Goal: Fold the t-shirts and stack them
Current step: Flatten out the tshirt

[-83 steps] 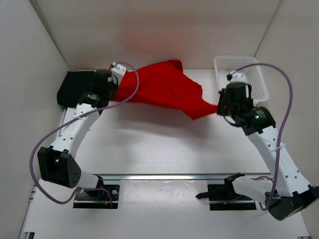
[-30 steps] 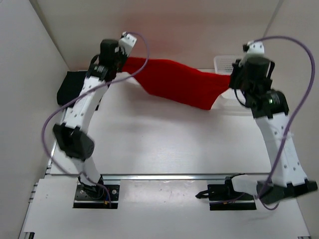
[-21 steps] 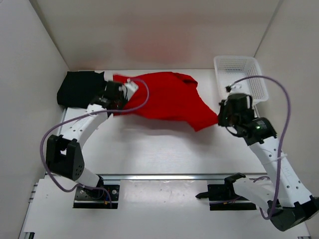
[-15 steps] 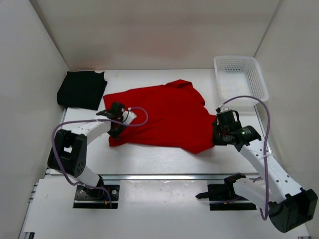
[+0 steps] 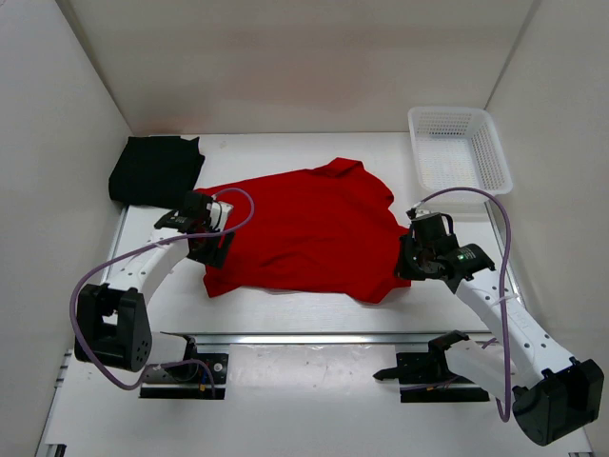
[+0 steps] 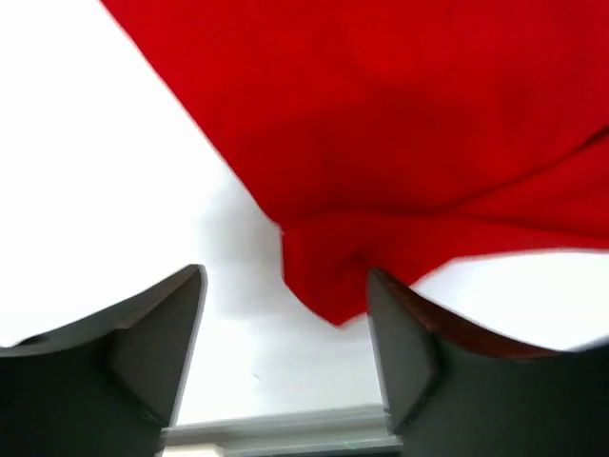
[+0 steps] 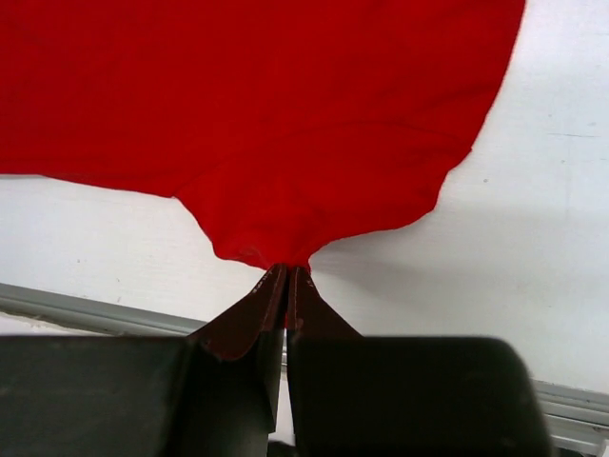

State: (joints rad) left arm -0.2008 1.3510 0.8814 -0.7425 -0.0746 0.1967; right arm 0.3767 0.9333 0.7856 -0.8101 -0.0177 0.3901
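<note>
A: The red t-shirt (image 5: 304, 228) lies spread across the middle of the table (image 5: 314, 305), wrinkled along its near edge.

B: And the left gripper (image 6: 285, 278)?

A: Jaws wide apart at the shirt's near-left corner. The cloth tip lies between them, not pinched.

B: Right side?

A: The right gripper (image 7: 286, 271) is clamped tight on the shirt's near-right edge, held up off the table.

B: Anything else out there?

A: A folded black t-shirt (image 5: 155, 169) at the far left, and a white mesh basket (image 5: 460, 149) at the far right.
</note>
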